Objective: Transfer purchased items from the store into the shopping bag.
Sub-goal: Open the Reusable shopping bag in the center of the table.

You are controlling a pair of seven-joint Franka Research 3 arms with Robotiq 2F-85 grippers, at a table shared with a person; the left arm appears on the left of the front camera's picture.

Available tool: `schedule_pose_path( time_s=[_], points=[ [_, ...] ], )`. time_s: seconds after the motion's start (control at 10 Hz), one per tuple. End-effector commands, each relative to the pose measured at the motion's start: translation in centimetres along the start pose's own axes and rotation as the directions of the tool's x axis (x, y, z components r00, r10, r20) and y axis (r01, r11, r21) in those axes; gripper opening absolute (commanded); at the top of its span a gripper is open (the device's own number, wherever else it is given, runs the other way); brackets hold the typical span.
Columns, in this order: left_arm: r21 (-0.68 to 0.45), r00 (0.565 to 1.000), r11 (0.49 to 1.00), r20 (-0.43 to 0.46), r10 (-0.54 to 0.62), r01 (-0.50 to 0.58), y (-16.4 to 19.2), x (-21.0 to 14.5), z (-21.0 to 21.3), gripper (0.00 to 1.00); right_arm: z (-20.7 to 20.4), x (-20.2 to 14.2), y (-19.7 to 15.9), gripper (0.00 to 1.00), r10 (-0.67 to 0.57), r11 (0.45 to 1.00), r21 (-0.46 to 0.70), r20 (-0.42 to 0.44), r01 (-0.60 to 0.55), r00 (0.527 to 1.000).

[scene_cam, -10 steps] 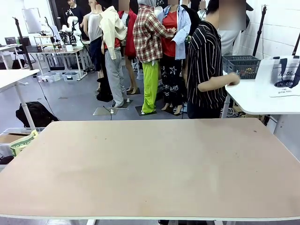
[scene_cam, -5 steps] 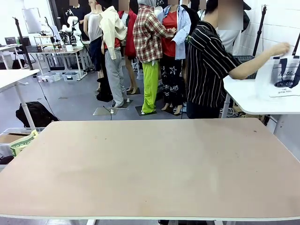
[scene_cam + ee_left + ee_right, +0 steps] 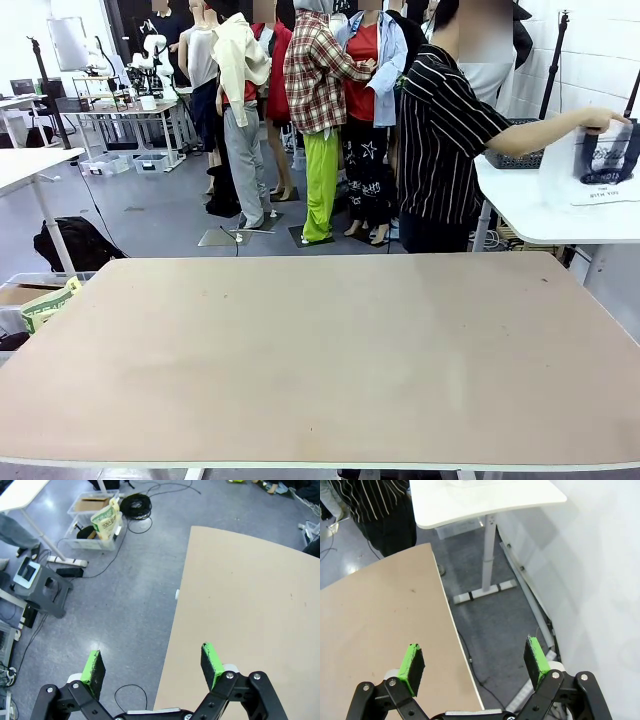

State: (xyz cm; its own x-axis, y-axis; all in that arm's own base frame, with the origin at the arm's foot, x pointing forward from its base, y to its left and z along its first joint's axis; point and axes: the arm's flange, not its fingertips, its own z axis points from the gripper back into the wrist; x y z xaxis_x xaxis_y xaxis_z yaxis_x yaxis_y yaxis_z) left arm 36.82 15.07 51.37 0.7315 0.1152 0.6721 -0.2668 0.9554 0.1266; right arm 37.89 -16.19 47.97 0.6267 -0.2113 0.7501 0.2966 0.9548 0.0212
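Nearest the camera, the left gripper hangs over the left edge of the tan table. Its jaws stand spread wide with nothing between them; one green pad is above the tabletop and the other above the grey floor beside it. The right gripper hangs over the table's right edge the same way. Its jaws are also wide apart and empty, with one pad over the tabletop and one over the floor.

Off the table's left edge, a clear plastic bin sits on the floor with a green-and-white pouch standing in it. A coil of black cable lies just past the bin, and a grey step stool stands on the floor farther out from the same edge. A black backpack lies on the floor beyond the table's far left corner.

At the table's far edge stands a person in a black-and-white striped shirt, turned toward the right. Beyond the table's far right corner is a white side table. The person's outstretched hand grips the top of the shopping bag, which rests on that side table. A dark grey lattice basket sits on the same side table behind the outstretched arm. Whatever it holds is too small to make out.
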Motion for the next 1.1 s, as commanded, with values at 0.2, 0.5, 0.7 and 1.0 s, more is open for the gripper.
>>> schedule_pose_path(
  time_s=[0.2, 0.5, 0.7, 1.0],
  points=[
    [0.015, 1.0, 1.0, 0.0, -0.02, 0.02, 0.11, 0.0, 0.06, 1.0, -0.13, -0.12, -0.03, 1.0, 0.018, 1.0, -0.001, -0.006, -0.018, 1.0],
    [0.015, 1.0, 1.0, 0.0, -0.02, 0.02, 0.11, 0.0, 0.06, 1.0, -0.13, -0.12, -0.03, 1.0, 0.018, 1.0, -0.001, -0.006, -0.018, 1.0],
    [0.015, 1.0, 1.0, 0.0, -0.02, 0.02, 0.11, 0.0, 0.06, 1.0, -0.13, -0.12, -0.03, 1.0, 0.018, 1.0, -0.001, -0.006, -0.018, 1.0],
    [0.015, 1.0, 1.0, 0.0, -0.02, 0.02, 0.11, 0.0, 0.06, 1.0, -0.13, -0.12, -0.03, 1.0, 0.018, 1.0, -0.001, -0.006, -0.018, 1.0]
  ],
)
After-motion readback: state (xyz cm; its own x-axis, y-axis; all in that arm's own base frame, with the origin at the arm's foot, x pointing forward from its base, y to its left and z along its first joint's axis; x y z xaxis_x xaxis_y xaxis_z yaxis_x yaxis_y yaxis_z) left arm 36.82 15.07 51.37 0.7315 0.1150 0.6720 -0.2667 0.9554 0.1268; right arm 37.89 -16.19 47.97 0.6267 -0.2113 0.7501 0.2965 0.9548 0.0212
